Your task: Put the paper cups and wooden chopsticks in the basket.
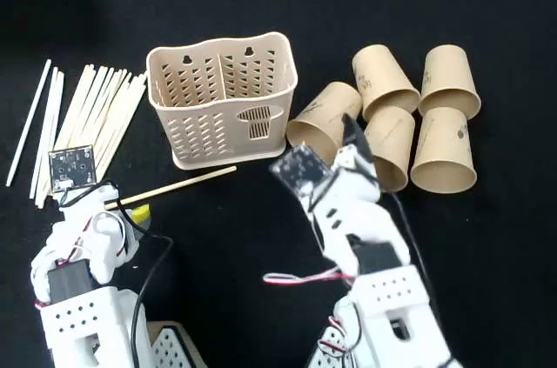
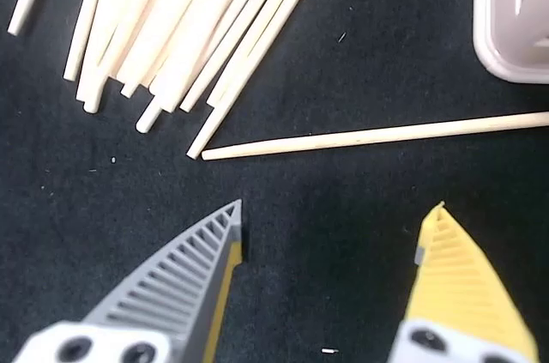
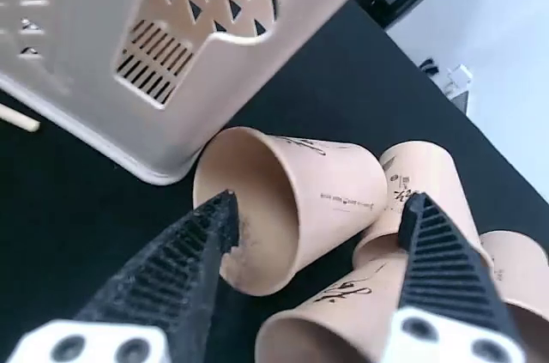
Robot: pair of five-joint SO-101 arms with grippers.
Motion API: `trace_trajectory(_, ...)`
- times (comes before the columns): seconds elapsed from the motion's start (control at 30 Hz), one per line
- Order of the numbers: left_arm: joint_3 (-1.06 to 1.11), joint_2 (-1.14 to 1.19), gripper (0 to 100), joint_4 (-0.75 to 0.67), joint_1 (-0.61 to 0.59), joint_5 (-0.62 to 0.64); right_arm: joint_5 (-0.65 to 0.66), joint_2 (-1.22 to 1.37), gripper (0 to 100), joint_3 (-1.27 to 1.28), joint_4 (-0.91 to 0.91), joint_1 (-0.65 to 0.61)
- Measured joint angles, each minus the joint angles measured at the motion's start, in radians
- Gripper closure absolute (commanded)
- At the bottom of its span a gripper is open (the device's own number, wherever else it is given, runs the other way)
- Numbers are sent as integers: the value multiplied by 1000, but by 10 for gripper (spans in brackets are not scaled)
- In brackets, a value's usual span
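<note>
Left gripper (image 2: 338, 206), spread, above the lone chopstick (image 2: 369, 133) beside the basket (image 1: 218, 137); right gripper (image 3: 322, 198), spread, facing the basket's nearest cup (image 3: 292, 200). We judge this the grasping step: both must close.

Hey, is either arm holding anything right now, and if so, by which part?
Nothing is held. The left gripper is open near a lone chopstick; the right gripper is open at a paper cup lying on its side.
</note>
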Motion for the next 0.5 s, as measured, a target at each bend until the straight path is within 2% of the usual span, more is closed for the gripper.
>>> trace_trajectory(0.17,14,0,684,-6,0,0,0,307,709,-69,-201,2)
trace_trajectory(0.3,17,0,684,-12,0,0,0,531,855,-74,-443,60)
trace_trajectory(0.4,46,0,684,-57,0,0,0,592,977,-74,-563,103)
trace_trajectory(0.5,64,0,684,-98,0,0,0,595,974,-74,-603,118)
